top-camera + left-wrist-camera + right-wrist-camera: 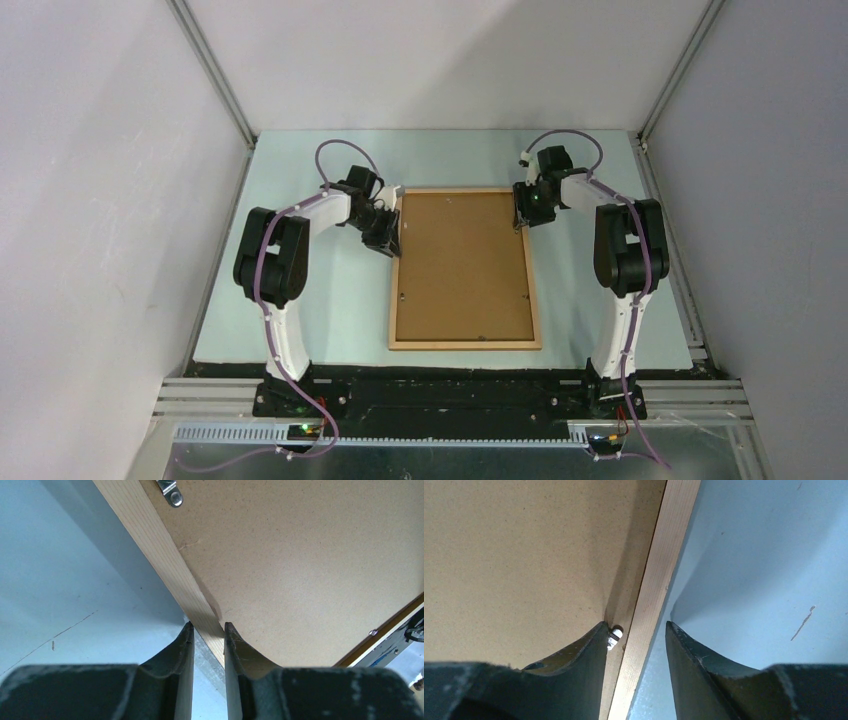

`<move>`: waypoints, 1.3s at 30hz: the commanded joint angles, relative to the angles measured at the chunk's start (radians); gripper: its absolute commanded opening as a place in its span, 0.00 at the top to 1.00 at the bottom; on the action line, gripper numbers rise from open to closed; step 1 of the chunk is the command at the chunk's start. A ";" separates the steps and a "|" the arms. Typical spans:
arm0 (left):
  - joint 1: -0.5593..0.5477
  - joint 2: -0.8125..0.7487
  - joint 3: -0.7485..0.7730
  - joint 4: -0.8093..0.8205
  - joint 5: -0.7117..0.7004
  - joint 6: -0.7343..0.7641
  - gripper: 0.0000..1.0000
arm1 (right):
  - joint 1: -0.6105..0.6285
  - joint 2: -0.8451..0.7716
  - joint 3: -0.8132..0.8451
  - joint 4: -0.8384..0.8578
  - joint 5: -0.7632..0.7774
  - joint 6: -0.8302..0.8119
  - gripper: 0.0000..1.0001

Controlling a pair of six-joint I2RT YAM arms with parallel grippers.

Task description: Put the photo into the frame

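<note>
A pale blue-green table top (320,300) sits between grey walls. The two white-and-black arms rise from their bases at 7 and 5 o'clock in the top view, and purple cables run along them.

A plain brown fibreboard backing panel (463,265) fills the opening of the thin light-wood rectangular picture frame (465,344). Whatever lies under the panel is hidden.

A small silver metal hanger tab (170,492) is fixed on the board by the rail, at 11 o'clock in the left wrist view. A little silver turn clip (614,636) sits on the board beside the inner edge of the rail. It touches, or nearly touches, the tip of the right gripper's inner finger.

The frame lies flat and back side up at the middle of the table, with its long sides running from 12 to 6 o'clock. Its moulding is narrow and pale, with straight grain. It borders the speckled brown board on all four sides.

The left gripper (206,627) is at the frame's 10 o'clock corner region. Its jaws are narrow and pinch the left rail, and the wood fills the slot between the fingertips.

The right gripper (636,625) is at about 1 o'clock on the frame. It straddles the right rail with its jaws parted, one finger over the board and the other over the table. There is a clear gap between the wood and the outer finger, so it holds nothing.
</note>
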 commanded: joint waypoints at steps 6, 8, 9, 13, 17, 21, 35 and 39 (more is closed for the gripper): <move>-0.019 0.004 -0.003 -0.012 0.047 0.033 1.00 | 0.000 -0.040 -0.023 -0.052 0.022 -0.063 0.54; -0.019 0.004 -0.002 -0.012 0.046 0.032 1.00 | -0.001 -0.043 -0.024 -0.056 0.016 -0.068 0.55; -0.019 0.003 -0.002 -0.012 0.045 0.033 1.00 | -0.002 -0.045 -0.026 -0.057 0.013 -0.069 0.56; -0.019 0.003 -0.002 -0.012 0.041 0.033 1.00 | -0.005 -0.055 -0.035 -0.060 0.014 -0.083 0.59; -0.020 0.005 -0.002 -0.012 0.040 0.033 1.00 | -0.009 -0.061 -0.043 -0.064 0.009 -0.089 0.62; -0.019 0.004 -0.001 -0.012 0.036 0.032 1.00 | -0.012 -0.063 -0.049 -0.066 0.003 -0.094 0.65; -0.019 0.006 -0.001 -0.012 0.033 0.030 1.00 | -0.043 -0.079 -0.031 -0.063 -0.037 -0.072 0.55; -0.019 0.006 -0.001 -0.012 0.031 0.030 1.00 | -0.074 -0.094 -0.017 -0.061 -0.096 -0.048 0.49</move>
